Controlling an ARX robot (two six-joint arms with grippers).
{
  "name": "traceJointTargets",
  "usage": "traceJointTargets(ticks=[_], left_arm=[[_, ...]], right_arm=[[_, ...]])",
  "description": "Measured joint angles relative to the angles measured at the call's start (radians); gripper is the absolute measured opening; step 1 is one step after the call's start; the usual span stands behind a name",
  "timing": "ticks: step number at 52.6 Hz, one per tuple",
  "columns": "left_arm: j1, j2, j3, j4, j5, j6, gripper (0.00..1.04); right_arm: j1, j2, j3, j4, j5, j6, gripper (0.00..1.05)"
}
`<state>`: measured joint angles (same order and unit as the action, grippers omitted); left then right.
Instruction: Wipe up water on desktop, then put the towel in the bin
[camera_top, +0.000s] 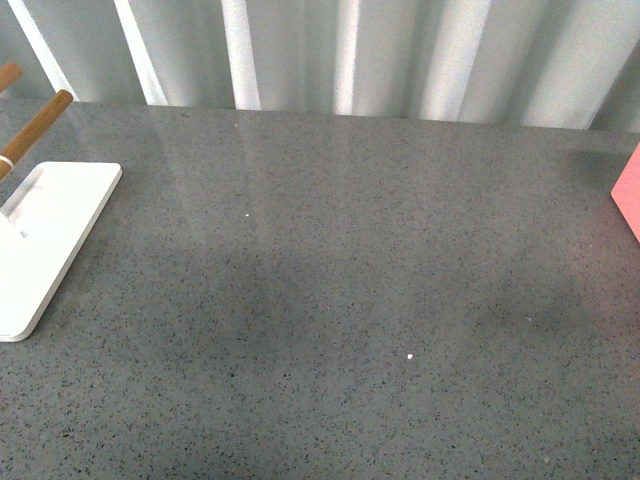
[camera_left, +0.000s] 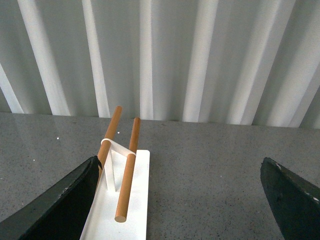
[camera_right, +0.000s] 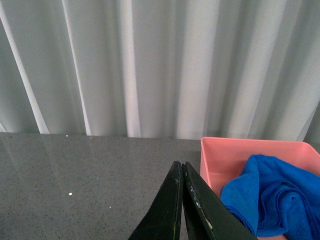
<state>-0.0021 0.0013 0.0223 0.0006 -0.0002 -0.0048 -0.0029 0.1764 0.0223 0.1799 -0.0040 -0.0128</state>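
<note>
The grey speckled desktop (camera_top: 330, 300) fills the front view, and neither arm shows there. In the right wrist view the bright blue towel (camera_right: 272, 197) lies crumpled inside the pink bin (camera_right: 235, 155). My right gripper (camera_right: 181, 167) is shut, its black fingers pressed together with nothing between them, just beside the bin's near wall and above the desktop (camera_right: 75, 175). The bin's corner (camera_top: 628, 195) shows at the front view's right edge. My left gripper (camera_left: 180, 172) is open, its two black fingers wide apart.
A white board (camera_top: 45, 240) with a rack of two brown wooden rods (camera_left: 127, 170) stands at the desktop's left side, close to my left gripper's finger. A pleated pale curtain (camera_top: 400, 50) runs along the far edge.
</note>
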Motion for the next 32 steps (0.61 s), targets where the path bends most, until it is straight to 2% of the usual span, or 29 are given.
traceJointTargets(ticks=[2,8,25,32], left_arm=[[0.000,0.000,0.000,0.000,0.000,0.000,0.98],[0.000,0.000,0.000,0.000,0.000,0.000,0.98],[0.000,0.000,0.000,0.000,0.000,0.000,0.98],[0.000,0.000,0.000,0.000,0.000,0.000,0.98]], right_arm=[[0.000,-0.009,0.000,-0.009,0.000,0.000,0.03],[0.000,-0.138,0.000,-0.170,0.000,0.001,0.03],[0.000,-0.172,0.000,-0.179,0.000,0.002,0.03],[0.000,-0.172,0.000,-0.179,0.000,0.002,0.25]])
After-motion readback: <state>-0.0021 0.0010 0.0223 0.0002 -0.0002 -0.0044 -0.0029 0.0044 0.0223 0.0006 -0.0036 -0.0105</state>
